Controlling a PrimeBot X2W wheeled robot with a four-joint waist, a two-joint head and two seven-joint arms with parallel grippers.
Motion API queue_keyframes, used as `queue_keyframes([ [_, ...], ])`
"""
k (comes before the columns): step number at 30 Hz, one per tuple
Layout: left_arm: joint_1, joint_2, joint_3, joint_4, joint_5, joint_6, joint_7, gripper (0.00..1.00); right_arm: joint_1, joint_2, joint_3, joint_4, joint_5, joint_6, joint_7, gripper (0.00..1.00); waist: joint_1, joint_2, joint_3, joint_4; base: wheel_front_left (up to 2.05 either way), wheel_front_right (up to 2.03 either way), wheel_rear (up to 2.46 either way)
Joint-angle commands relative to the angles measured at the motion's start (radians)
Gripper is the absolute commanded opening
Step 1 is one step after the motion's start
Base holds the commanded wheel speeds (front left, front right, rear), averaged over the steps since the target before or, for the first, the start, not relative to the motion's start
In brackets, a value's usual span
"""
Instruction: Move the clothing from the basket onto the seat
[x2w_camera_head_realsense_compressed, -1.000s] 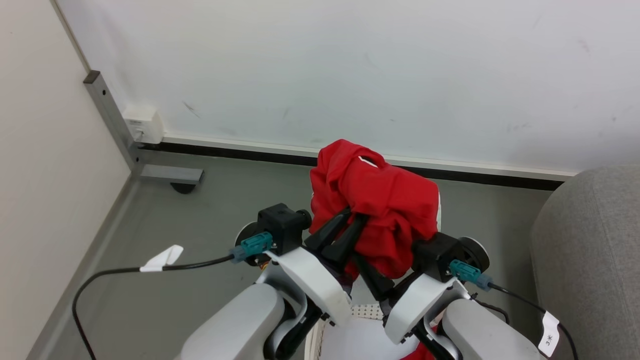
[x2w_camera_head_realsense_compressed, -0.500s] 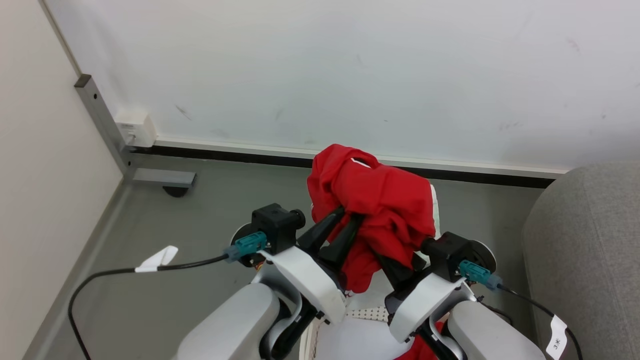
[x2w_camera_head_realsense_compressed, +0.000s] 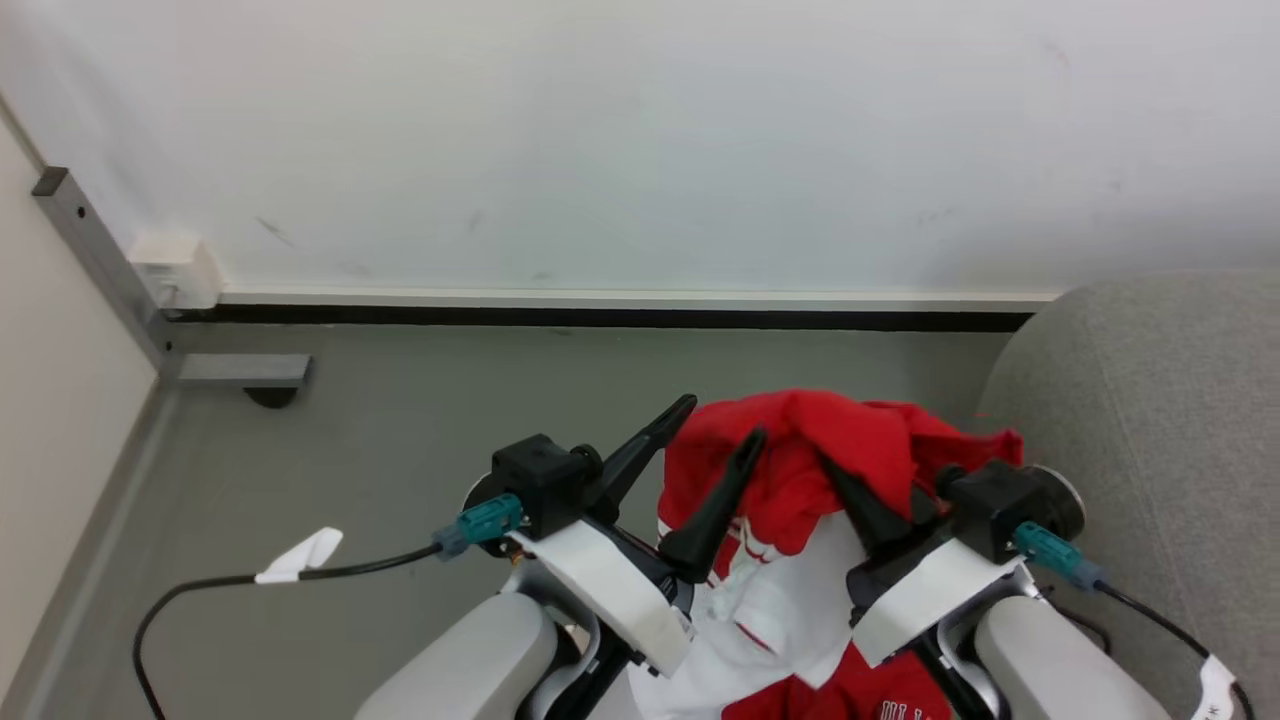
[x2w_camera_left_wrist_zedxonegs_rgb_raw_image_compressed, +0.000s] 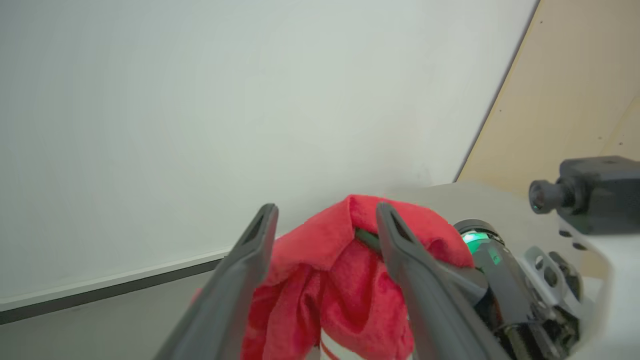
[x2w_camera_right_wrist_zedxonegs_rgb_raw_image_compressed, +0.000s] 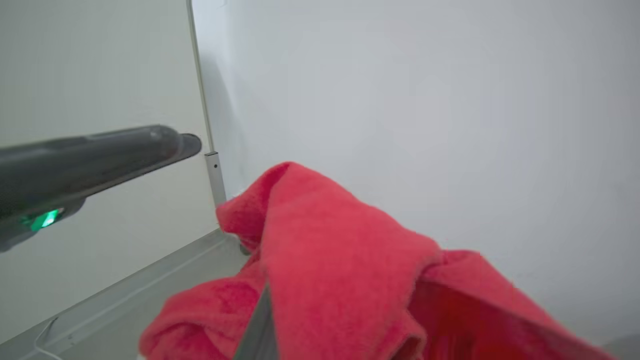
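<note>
Up in front of me, over the floor: a soft red fabric garment with white panels and red-white striped trim (x2w_camera_head_realsense_compressed: 800, 470) hangs bunched from my right gripper (x2w_camera_head_realsense_compressed: 845, 485), its white part drooping between my forearms.
State of right gripper: clamped tight on the red garment. The cloth lies over the fingers and hides their tips; in the right wrist view one grey finger (x2w_camera_right_wrist_zedxonegs_rgb_raw_image_compressed: 255, 345) pokes out from under the folds.
State of left gripper (x2w_camera_head_realsense_compressed: 720, 420): spread wide, gripping nothing. The fingers point up and towards my right, and one crosses the edge of the cloth; I cannot tell whether it touches.
Left wrist view: the red folds sit between and beyond my two open fingers (x2w_camera_left_wrist_zedxonegs_rgb_raw_image_compressed: 400, 250).
Seat: the large light-grey fabric-upholstered sofa (x2w_camera_head_realsense_compressed: 1150, 400) stands at my right. The garment's right edge is just beside its rounded edge, held in the air, not lying on it.
Second garment: red fabric with white block lettering (x2w_camera_head_realsense_compressed: 890, 705), at the bottom edge of the head view, below the hanging one.
Surroundings: grey floor (x2w_camera_head_realsense_compressed: 400, 420), white wall (x2w_camera_head_realsense_compressed: 640, 150), black skirting strip (x2w_camera_head_realsense_compressed: 600, 318), grey metal post (x2w_camera_head_realsense_compressed: 95, 250) at the left.
</note>
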Motion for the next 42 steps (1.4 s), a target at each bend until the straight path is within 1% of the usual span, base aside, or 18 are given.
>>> queue_keyframes([
  [1, 0.013, 0.012, 0.006, -0.017, 0.019, -0.007, -0.014, 1.00, 0.019, -0.020, -0.026, -0.023, -0.019, -0.002, 0.000, 0.00, -0.0001, -0.0001, 0.020, -0.036, 0.00, 0.00, 0.00],
  [6, 0.026, 0.028, 0.003, -0.064, 0.055, -0.032, -0.027, 1.00, 0.053, -0.066, -0.112, -0.101, -0.069, -0.002, 0.000, 0.00, -0.0001, -0.0001, 0.035, -0.103, 0.00, 0.00, 0.00],
  [10, 0.040, 0.033, 0.008, -0.083, 0.087, -0.043, -0.031, 1.00, 0.099, -0.091, -0.199, -0.170, -0.097, -0.002, 0.000, 0.00, -0.0001, -0.0001, 0.039, -0.158, 0.00, 0.00, 0.00],
  [13, 0.050, 0.039, 0.006, -0.081, 0.104, -0.048, -0.032, 1.00, 0.144, -0.096, -0.277, -0.228, -0.111, -0.002, 0.000, 0.00, -0.0001, -0.0001, 0.037, -0.202, 0.00, 0.00, 0.00],
  [18, 0.068, 0.042, 0.011, -0.094, 0.158, -0.045, -0.032, 1.00, 0.198, -0.092, -0.349, -0.307, -0.131, -0.002, 0.000, 0.00, -0.0001, -0.0001, 0.049, -0.278, 0.00, 0.00, 0.00],
  [24, 0.084, 0.052, 0.005, -0.090, 0.220, -0.048, -0.032, 1.00, 0.250, -0.075, -0.391, -0.367, -0.145, -0.002, 0.000, 0.00, -0.0001, -0.0001, 0.073, -0.358, 0.00, 0.00, 0.00],
  [27, 0.087, 0.050, 0.006, -0.086, 0.232, -0.050, -0.032, 1.00, 0.271, -0.058, -0.404, -0.392, -0.147, -0.002, 0.000, 0.00, -0.0001, -0.0001, 0.084, -0.390, 0.00, 0.00, 0.00],
  [31, 0.087, 0.052, 0.011, -0.083, 0.249, -0.054, -0.032, 1.00, 0.278, -0.055, -0.406, -0.415, -0.149, -0.002, 0.000, 0.00, -0.0001, -0.0001, 0.102, -0.425, 0.00, 0.00, 0.00],
  [35, 0.085, 0.050, 0.017, -0.077, 0.259, -0.058, -0.032, 1.00, 0.259, -0.061, -0.407, -0.423, -0.143, -0.002, 0.000, 0.00, -0.0001, -0.0001, 0.119, -0.445, 0.00, 0.00, 0.00],
  [42, 0.058, 0.062, 0.028, -0.071, 0.277, -0.064, -0.032, 1.00, 0.186, -0.072, -0.433, -0.427, -0.123, -0.002, 0.000, 0.00, -0.0001, -0.0001, 0.171, -0.453, 0.00, 0.00, 0.00],
])
